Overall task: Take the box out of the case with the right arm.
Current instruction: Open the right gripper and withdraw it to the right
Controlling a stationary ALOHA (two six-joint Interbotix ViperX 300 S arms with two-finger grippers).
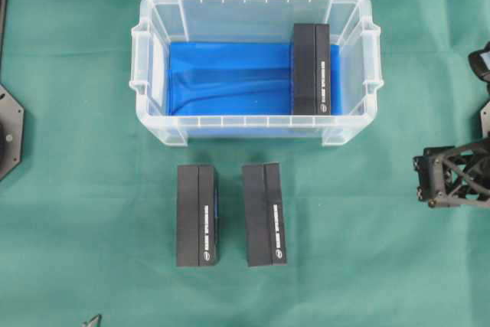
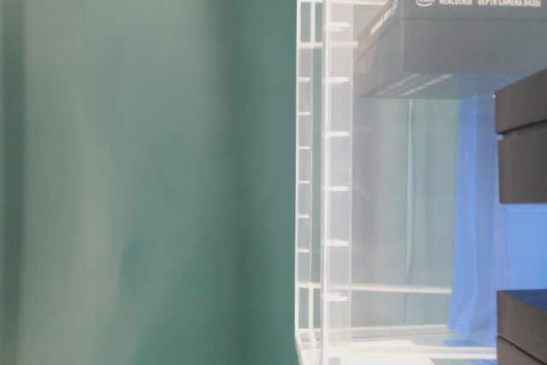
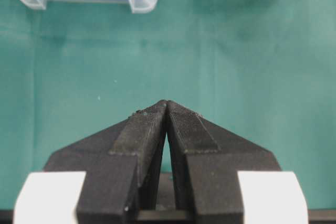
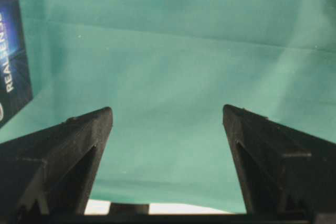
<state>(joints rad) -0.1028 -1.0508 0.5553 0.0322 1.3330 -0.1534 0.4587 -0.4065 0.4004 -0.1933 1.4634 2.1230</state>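
Case [image 1: 253, 67] sits top-centre on green surface [image 1: 367, 250]. Box [image 1: 311, 69] inside, on edge, near right end wall; blue liner open to its left, lots of room there. Two more boxes [image 1: 197, 214] [image 1: 264, 214] outside, just below case's near wall, narrow gap betw them. Right hand [image 4: 167, 116] empty, fingers spread wide, over bare cloth; its arm [image 1: 453, 178] cut off at right frame edge. Left hand [image 3: 166, 104] pinched together, nothing held. Table-level view mostly blurred green.
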